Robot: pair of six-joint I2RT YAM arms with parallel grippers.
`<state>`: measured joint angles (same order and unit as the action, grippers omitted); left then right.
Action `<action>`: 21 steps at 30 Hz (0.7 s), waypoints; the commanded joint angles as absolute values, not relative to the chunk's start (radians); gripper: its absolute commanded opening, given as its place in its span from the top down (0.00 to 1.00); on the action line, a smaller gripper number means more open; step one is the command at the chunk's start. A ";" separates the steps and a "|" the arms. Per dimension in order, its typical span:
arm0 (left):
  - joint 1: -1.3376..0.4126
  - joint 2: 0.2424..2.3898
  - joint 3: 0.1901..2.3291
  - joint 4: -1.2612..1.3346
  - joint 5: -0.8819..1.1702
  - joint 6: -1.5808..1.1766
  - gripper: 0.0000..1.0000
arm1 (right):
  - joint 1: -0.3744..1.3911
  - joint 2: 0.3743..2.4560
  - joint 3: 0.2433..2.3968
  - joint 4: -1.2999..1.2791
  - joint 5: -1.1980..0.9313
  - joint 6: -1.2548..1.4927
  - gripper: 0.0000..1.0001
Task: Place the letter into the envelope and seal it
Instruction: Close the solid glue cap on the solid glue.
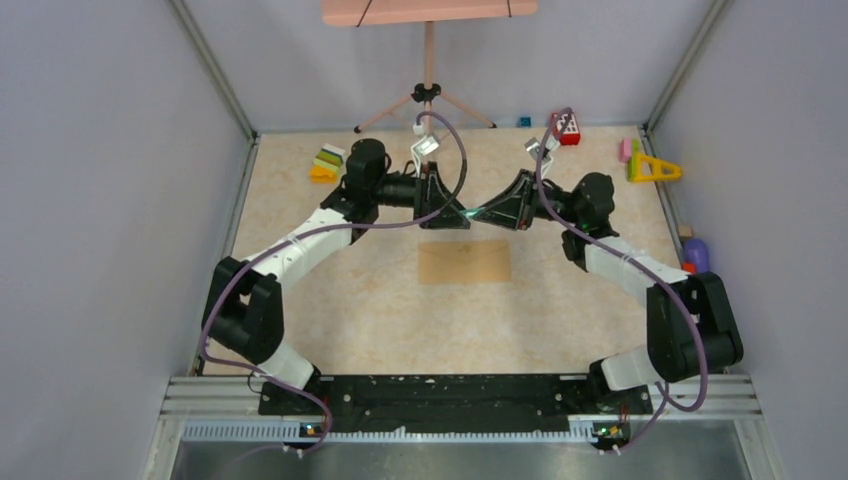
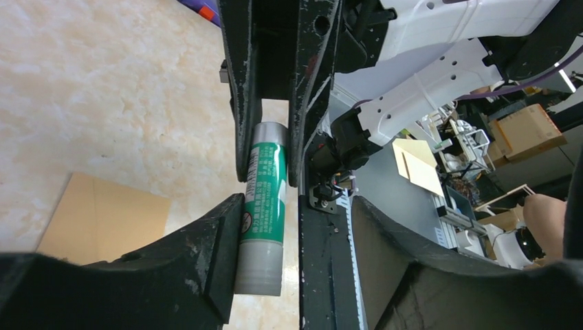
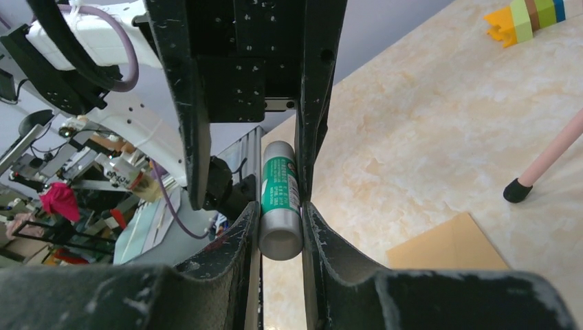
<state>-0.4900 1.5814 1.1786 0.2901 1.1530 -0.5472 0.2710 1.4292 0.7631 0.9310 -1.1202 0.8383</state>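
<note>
Right end effector [image 3: 280, 220] is clamped on the glue stick [image 3: 278, 185], left end effector [image 2: 294, 206] spread, while the limp, light envelope [image 1: 464, 262] is judged best gripped edgewise.

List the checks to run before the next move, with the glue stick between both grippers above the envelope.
1. Right gripper clamped on the glue stick: ok.
2. Left gripper jaws spread apart: ok.
3. Left gripper clear of the stick: not ok, one finger seems to lie against it in the left wrist view.
4. Envelope flat on the table, nothing on it: ok.
5. Letter inside the envelope: cannot tell, no letter is in view.
6. Stick's cap off: cannot tell.
</note>
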 commanded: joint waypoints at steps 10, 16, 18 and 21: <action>-0.512 1.564 1.285 0.050 1.169 -0.287 0.32 | 0.273 1.441 0.921 0.560 -1.242 0.606 1.00; -0.539 1.597 1.378 -0.224 1.099 -0.057 0.29 | 0.273 1.452 0.987 0.315 -1.268 0.448 1.00; -0.544 1.608 1.404 -0.287 1.076 -0.012 0.28 | 0.274 1.454 0.996 0.282 -1.280 0.423 1.00; -0.555 1.628 1.457 -0.395 1.026 0.090 0.27 | 0.274 1.462 1.026 0.179 -1.290 0.354 1.00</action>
<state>-0.5404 1.6077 1.3758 -0.2222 1.0866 -0.0921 0.2710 1.4509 0.9543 0.3328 -1.2575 0.4839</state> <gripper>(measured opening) 0.724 0.223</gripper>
